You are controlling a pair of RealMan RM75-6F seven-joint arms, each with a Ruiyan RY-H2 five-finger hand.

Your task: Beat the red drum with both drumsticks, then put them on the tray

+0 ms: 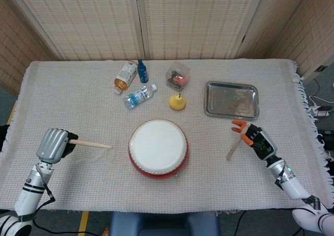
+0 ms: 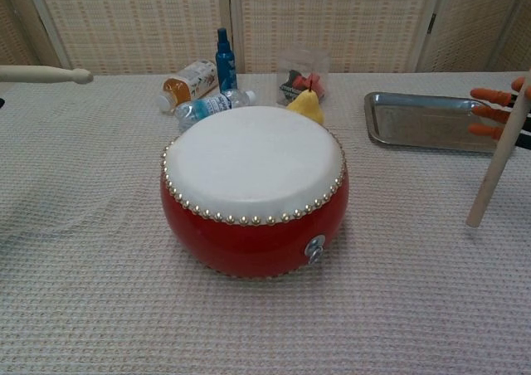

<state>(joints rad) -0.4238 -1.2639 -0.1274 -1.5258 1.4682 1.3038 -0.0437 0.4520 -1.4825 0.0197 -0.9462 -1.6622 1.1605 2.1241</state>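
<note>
No writing can be read on any label: the orange-labelled bottle (image 1: 125, 76) lies on its side at the back of the counter (image 1: 78, 105), the blue bottle (image 1: 142, 71) stands just beside it, and the clear water bottle (image 1: 139, 96) lies in front of both. A clear box (image 1: 177, 76) holds red and dark items too small to tell, with a yellow pear (image 1: 177, 102) before it. The metal tray (image 1: 231, 99) shows only its bare bottom. The red drum (image 1: 158, 148) sits in the middle. The left hand (image 1: 52, 144) has its fingers closed around the left drumstick (image 1: 90, 143), which points at the drum. The right hand (image 1: 252, 136) grips the right drumstick (image 1: 233, 147), tilted, its lower end near the cloth, below the tray
</note>
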